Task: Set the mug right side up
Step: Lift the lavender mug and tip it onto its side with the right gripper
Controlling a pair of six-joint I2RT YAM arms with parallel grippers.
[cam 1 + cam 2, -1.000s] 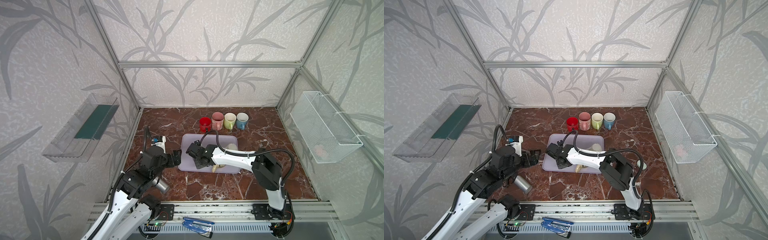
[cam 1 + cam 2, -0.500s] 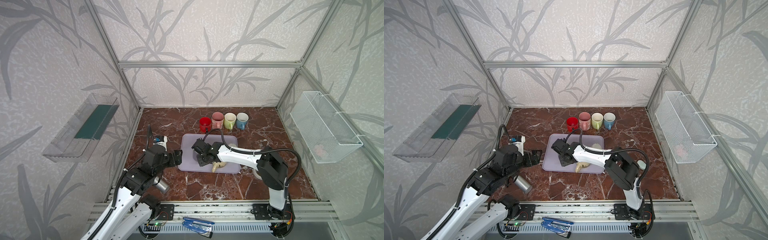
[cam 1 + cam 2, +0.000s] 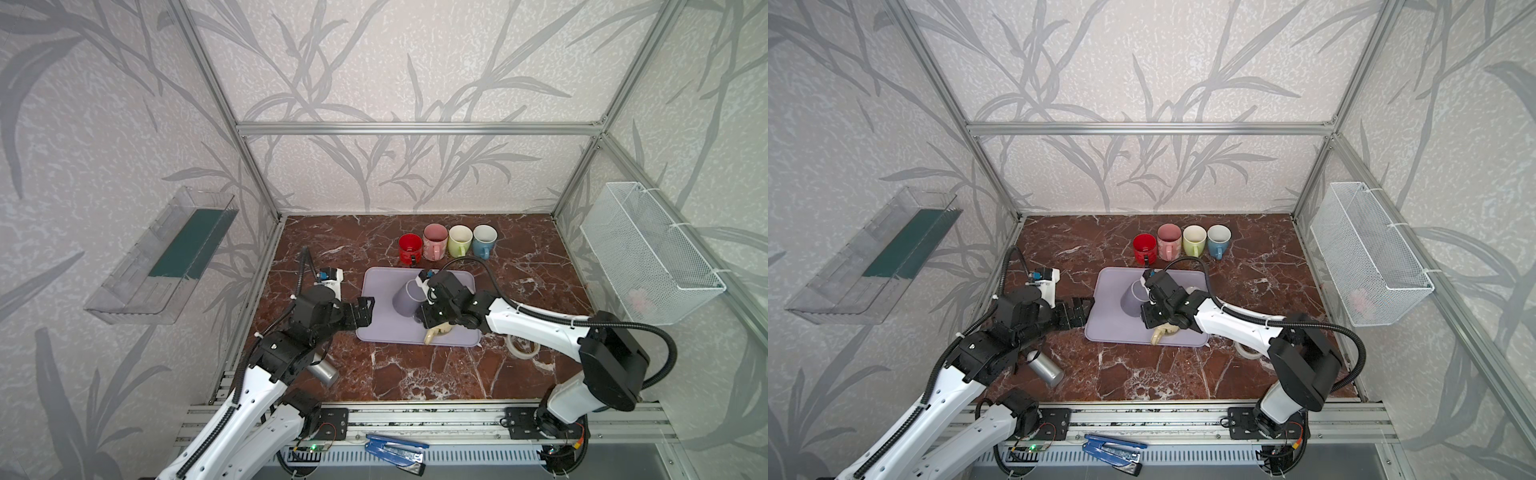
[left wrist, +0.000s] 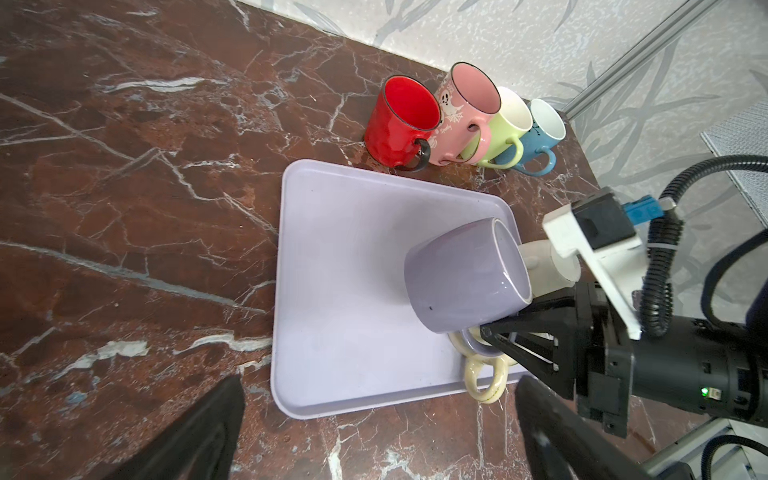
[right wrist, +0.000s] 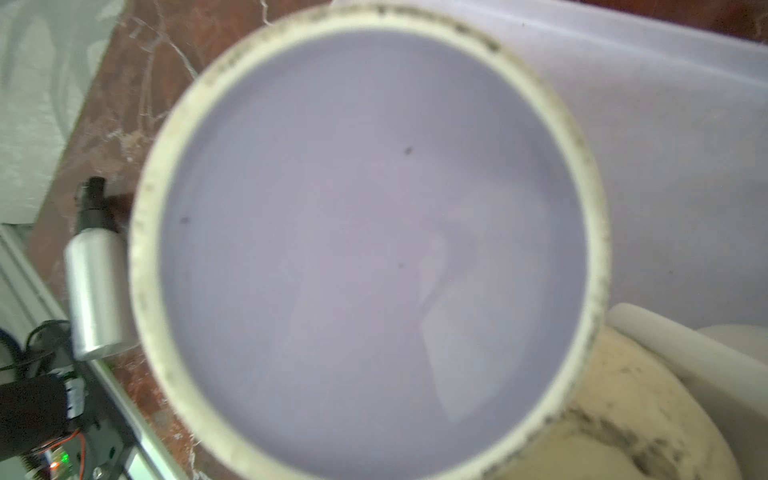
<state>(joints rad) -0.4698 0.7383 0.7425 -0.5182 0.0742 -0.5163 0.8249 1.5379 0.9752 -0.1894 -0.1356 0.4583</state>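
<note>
Over the tray [image 3: 380,330] the mug [image 3: 404,298] sits tilted. Only the left wrist view shows the right fingers [image 4: 536,316] closed on its handle; the right wrist view shows just its blurred round end. Left fingers [image 3: 368,306] wide open, empty, beside the tray's left edge. Right arm stretched low across the bench [image 3: 415,374].

Pink ceramic mug [image 4: 455,118]: white ghost and cobweb drawings on its side; under them a short white word in script, too small to read with certainty.
Pale blue ceramic mug [image 4: 537,143]: small dark marking below the rim, illegible.
Elsewhere: nothing legible.
</note>
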